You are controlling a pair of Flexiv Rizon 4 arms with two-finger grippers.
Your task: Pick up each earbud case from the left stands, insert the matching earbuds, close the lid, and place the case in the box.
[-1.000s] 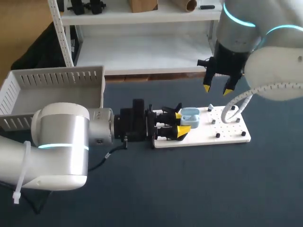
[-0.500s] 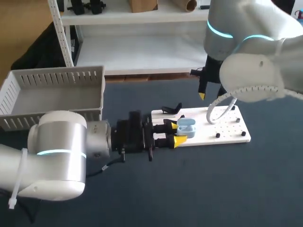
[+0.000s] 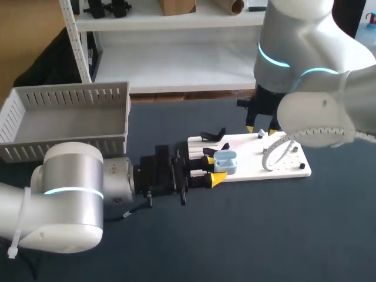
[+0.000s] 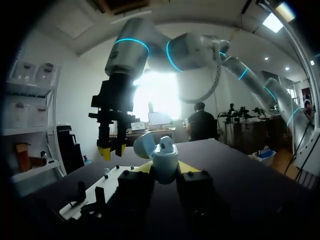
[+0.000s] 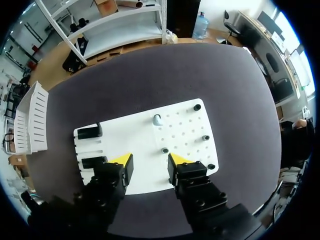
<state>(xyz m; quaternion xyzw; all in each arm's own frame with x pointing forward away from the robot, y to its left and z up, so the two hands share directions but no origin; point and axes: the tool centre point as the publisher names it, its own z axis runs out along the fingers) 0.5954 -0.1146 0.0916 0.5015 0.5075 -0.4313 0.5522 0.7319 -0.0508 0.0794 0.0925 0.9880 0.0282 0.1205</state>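
Note:
A light blue earbud case [image 3: 226,160] with its lid tipped open sits between the fingers of my left gripper [image 3: 214,169], which is shut on it just over the front left edge of the white board [image 3: 252,164]. In the left wrist view the case [image 4: 164,156] stands upright in the gripper [image 4: 165,169]. My right gripper [image 3: 261,131] hangs open over the far side of the board. From its wrist, the open right gripper [image 5: 150,161] looks down on a small pale earbud [image 5: 157,120] lying on the board [image 5: 135,135].
A grey slatted box [image 3: 64,117] stands at the back left. Two black stands [image 5: 90,131] occupy the board's left end, and black pegs [image 5: 205,137] dot its right part. Dark table surface surrounds the board.
My left gripper has lowered the case a little. The right arm has come down and forward over the board's far edge.

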